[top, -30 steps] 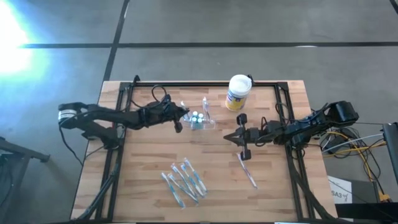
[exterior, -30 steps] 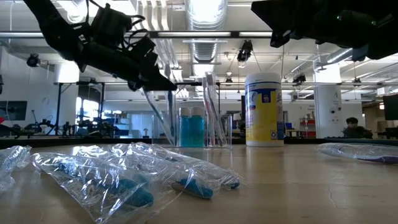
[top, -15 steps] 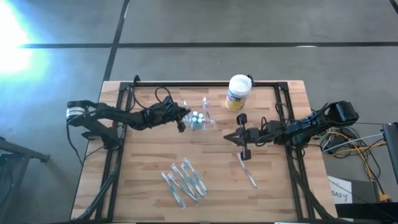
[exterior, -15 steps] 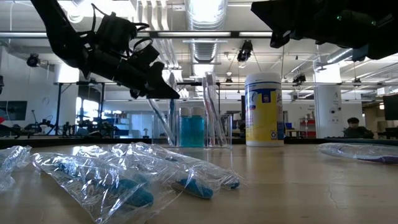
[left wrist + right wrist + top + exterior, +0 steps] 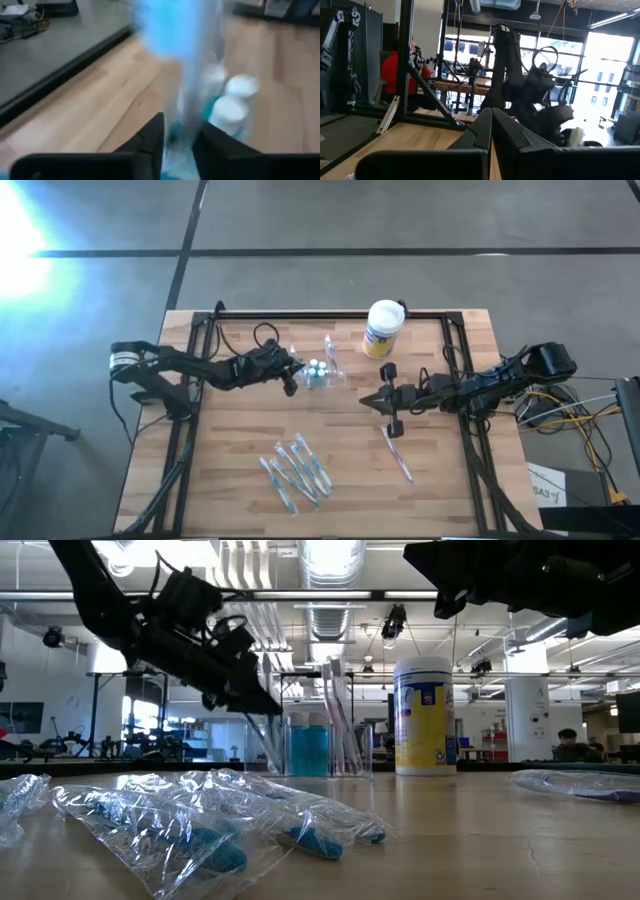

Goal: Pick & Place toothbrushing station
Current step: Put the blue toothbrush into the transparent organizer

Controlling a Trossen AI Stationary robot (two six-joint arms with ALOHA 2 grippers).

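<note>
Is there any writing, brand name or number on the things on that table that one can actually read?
White canister: its yellow and blue label carries print, but too small and blurred to read.
White tag at the high view's lower right corner: dark marks, unreadable.
Wrapped toothbrushes: no readable text.
Toothbrushing station: no lettering visible.
So nothing can be quoted.

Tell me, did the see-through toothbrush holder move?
No. The toothbrush holder stayed in place, keeping its gap from the white canister; the left gripper grips its edge.
</note>
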